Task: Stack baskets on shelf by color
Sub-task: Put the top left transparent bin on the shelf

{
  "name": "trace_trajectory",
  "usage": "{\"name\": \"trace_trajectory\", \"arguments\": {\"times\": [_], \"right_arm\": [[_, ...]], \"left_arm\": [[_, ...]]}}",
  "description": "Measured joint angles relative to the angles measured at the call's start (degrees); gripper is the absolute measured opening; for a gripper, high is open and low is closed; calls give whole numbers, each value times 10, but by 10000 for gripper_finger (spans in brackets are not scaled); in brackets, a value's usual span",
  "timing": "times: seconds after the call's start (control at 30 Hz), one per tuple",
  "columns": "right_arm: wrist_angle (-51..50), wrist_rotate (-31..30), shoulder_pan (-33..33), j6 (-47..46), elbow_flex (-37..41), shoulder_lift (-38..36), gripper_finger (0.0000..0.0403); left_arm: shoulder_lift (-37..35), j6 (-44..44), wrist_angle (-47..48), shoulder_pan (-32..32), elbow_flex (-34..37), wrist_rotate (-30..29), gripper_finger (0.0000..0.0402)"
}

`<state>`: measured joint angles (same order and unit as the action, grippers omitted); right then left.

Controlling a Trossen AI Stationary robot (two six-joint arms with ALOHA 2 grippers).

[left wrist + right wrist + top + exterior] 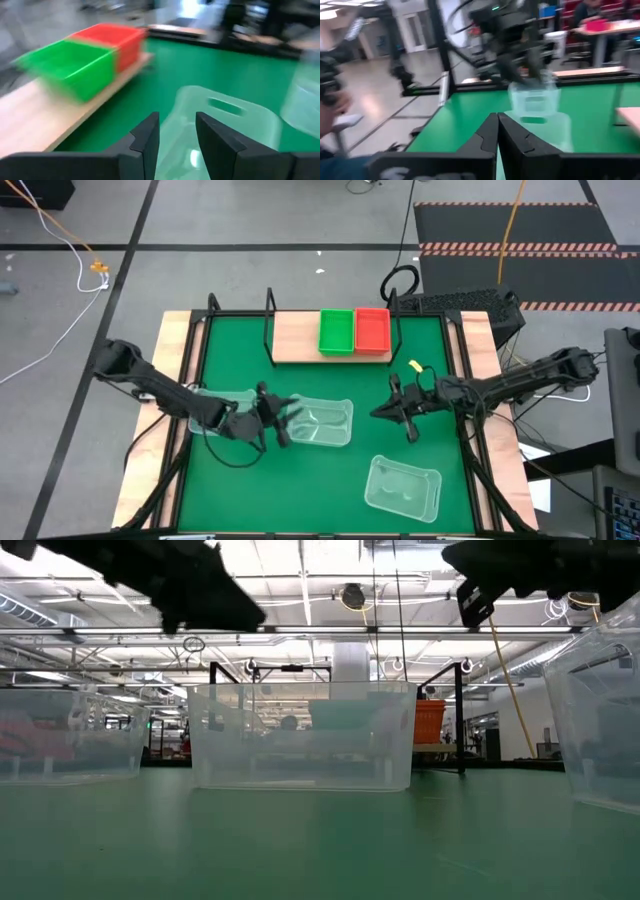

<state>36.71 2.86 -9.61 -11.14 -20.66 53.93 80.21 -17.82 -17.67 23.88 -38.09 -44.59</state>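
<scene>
**Clear baskets still to go on the shelf**

Table first: a green mat [330, 470] fills it, and at its far edge sits the shelf [295, 340], a light plank in a black rod frame. Its right part carries a green basket [336, 331] and a red basket [372, 330], touching side by side; the left part of the plank is bare. Whether either is a stack of several cannot be told from above.

Three clear baskets are on the mat. One lies at mid-table [322, 422], one near the front right [403, 486], and a third lies under the left arm [222, 412], as the low view confirms with three see-through bins.

By my reading, the colored bins are placed and the step in hand is the clear set. The next move calls for a firm hold on a clear rim, then a lift to the bare left of the plank, without nudging the green basket.

Left gripper [278, 420] is at the left rim of the mid-table basket. Its fingers [150, 137] stand partly apart with the clear wall seen between them; whether they pinch it I cannot tell.

Right gripper [400, 412] hangs right of center, apart from every basket, its fingers [492, 135] pressed together on nothing.
</scene>
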Motion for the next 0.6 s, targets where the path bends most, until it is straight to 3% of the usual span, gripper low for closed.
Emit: {"name": "trace_trajectory", "arguments": {"times": [0.1, 0.2, 0.37, 0.6], "right_arm": [[-1, -31, -6, 20, 5, -3, 1], [-1, -71, -10, 46, 5, -3, 0], [-5, -103, -10, 77, 5, -3, 0], [-40, -103, -10, 85, 5, -2, 0]], "left_arm": [[40, 65, -35, -5, -30, 23, 129], [61, 78, 20, -22, -77, 34, 129], [74, 110, 274, -54, -182, 107, 129], [76, 325, 548, -73, -306, 310, 129]]}}
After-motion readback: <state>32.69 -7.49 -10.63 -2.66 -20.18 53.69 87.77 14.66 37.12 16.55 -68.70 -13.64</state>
